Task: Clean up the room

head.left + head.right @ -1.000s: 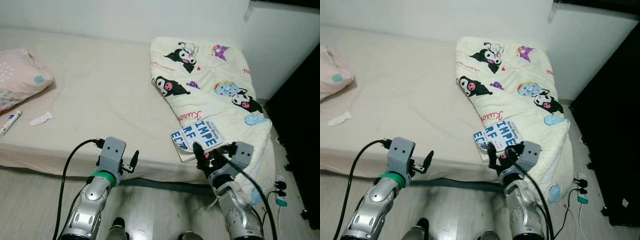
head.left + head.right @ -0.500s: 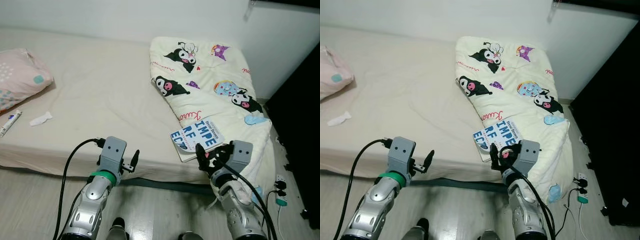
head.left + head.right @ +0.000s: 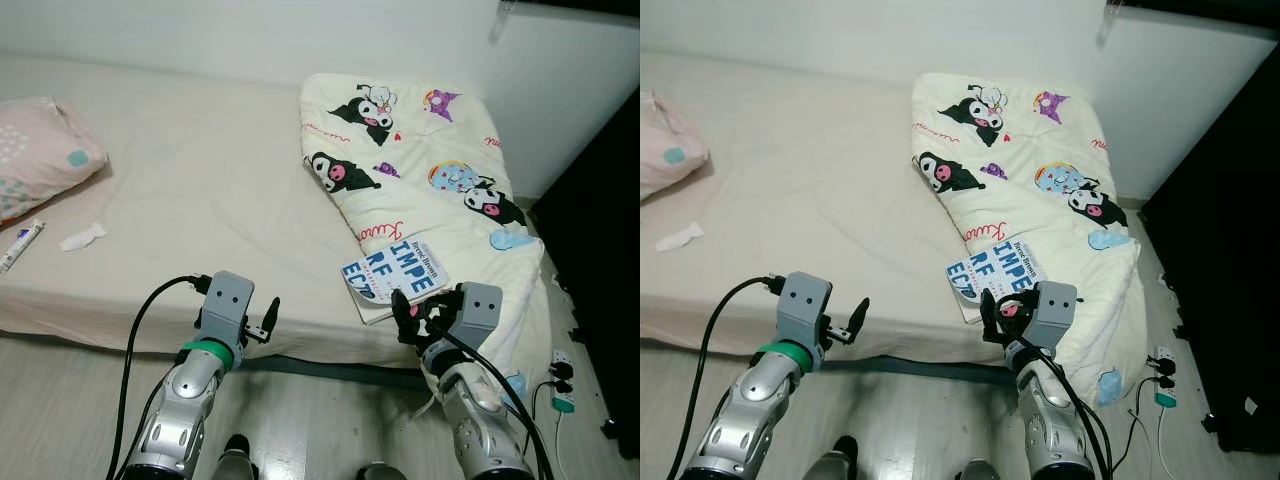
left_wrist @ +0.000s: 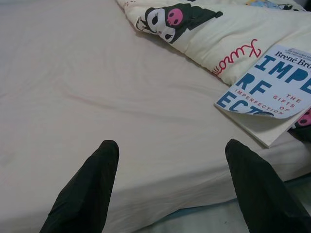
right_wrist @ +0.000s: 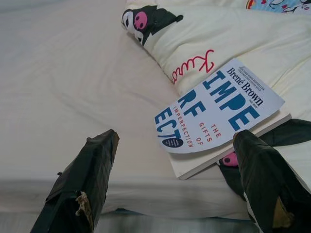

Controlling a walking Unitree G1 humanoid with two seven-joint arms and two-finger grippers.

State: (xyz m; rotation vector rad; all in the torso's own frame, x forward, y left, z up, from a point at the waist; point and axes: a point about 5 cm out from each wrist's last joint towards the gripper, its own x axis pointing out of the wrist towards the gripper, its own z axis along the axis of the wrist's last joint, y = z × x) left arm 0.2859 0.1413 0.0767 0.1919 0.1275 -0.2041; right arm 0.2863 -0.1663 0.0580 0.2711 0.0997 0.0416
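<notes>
Right gripper (image 5: 175, 184): fingers spread wide, holding nothing, poised just short of the book
Left gripper (image 4: 172, 187): fingers spread, holding nothing, at the bed's near edge
Book (image 3: 394, 270): lies flat at the bed's (image 3: 200, 190) edge, partly on the cartoon blanket (image 3: 420, 160)

Both silver arms are reaching forward and slightly inward from the lower edge of the head views, elbows bent. The left gripper (image 3: 266, 318) is hovering with its black fingers (image 4: 87, 187) spread wide apart, gripping nothing. The right gripper (image 3: 410, 318) is likewise holding its fingers (image 5: 85, 174) parted wide, nothing between them. A black cable is looping off the left wrist.
</notes>
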